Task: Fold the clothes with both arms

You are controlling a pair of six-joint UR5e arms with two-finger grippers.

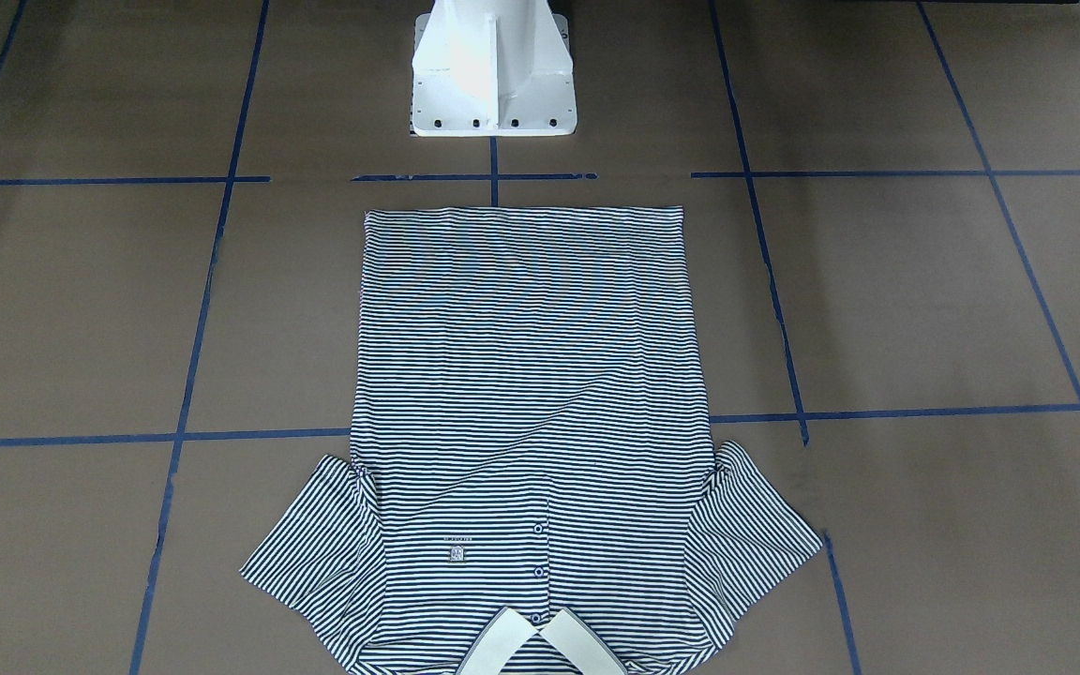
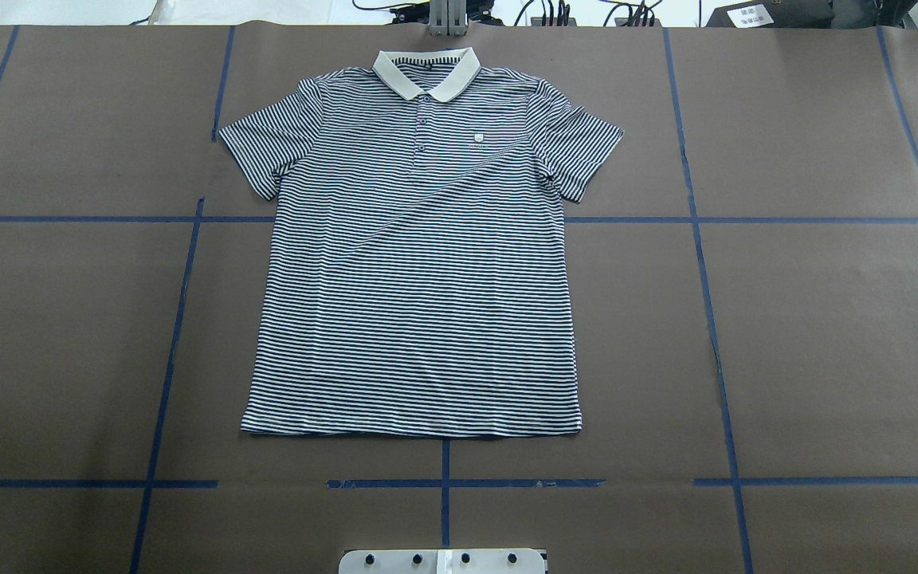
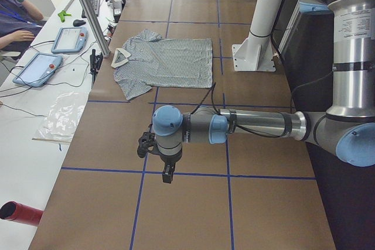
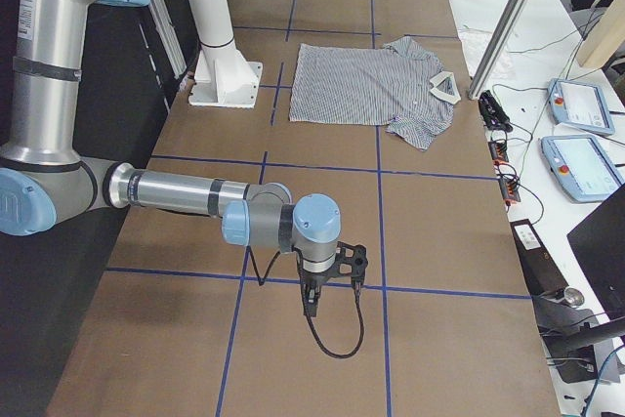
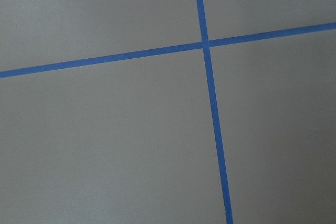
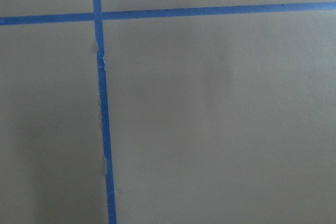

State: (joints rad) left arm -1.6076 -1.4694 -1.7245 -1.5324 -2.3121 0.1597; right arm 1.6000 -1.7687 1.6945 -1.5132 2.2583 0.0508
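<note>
The shirt (image 2: 419, 271) lay flat and front up at mid-worktop (image 2: 825, 335): soft knit, thin navy-and-white stripes, sleeves spread, plain cream collar (image 2: 425, 72) farthest from the robot. Blue tape (image 2: 172, 351) gridded the matt brown surface. The left pincer (image 3: 168, 175) and right pincer (image 4: 311, 306) hung well apart from the shirt; whether wide or narrow, I could not tell.

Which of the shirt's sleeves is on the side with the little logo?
The sleeve on the robot's right; the logo sits between it and the buttons, unlike the other sleeve.
</note>
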